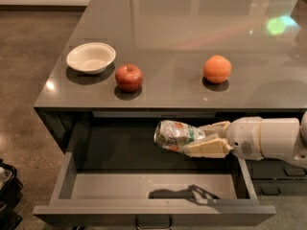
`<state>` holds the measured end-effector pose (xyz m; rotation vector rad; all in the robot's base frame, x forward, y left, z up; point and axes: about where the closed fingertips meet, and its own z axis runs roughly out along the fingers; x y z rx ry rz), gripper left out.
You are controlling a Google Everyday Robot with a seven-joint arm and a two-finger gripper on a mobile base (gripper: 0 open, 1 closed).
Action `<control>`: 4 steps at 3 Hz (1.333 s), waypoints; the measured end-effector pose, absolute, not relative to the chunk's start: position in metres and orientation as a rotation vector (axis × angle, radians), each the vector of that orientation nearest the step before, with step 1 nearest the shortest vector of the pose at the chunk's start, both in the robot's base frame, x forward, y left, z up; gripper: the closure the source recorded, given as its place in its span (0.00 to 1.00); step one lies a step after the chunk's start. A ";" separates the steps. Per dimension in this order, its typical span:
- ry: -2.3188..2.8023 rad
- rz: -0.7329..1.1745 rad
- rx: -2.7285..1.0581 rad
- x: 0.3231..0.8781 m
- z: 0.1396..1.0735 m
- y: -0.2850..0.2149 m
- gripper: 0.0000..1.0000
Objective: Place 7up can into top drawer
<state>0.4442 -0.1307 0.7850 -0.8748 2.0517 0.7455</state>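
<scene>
Now the pincer [194,139] squeezes the small dented white-and-green 7up can [172,134], holding it sideways in the air over the open, wide dark grey top drawer [110,186]. Next, I think, it should go lower and let go. The shiny grey bench [168,28] holds a white bowl [91,57], a red apple [128,77] and a round orange fruit [217,69]. The floor [29,80] is brown.

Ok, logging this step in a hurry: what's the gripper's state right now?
Gripper: shut on the 7up can, holding it on its side above the open top drawer.
</scene>
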 end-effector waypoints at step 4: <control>2.251 1.008 -0.591 0.459 0.646 -0.141 1.00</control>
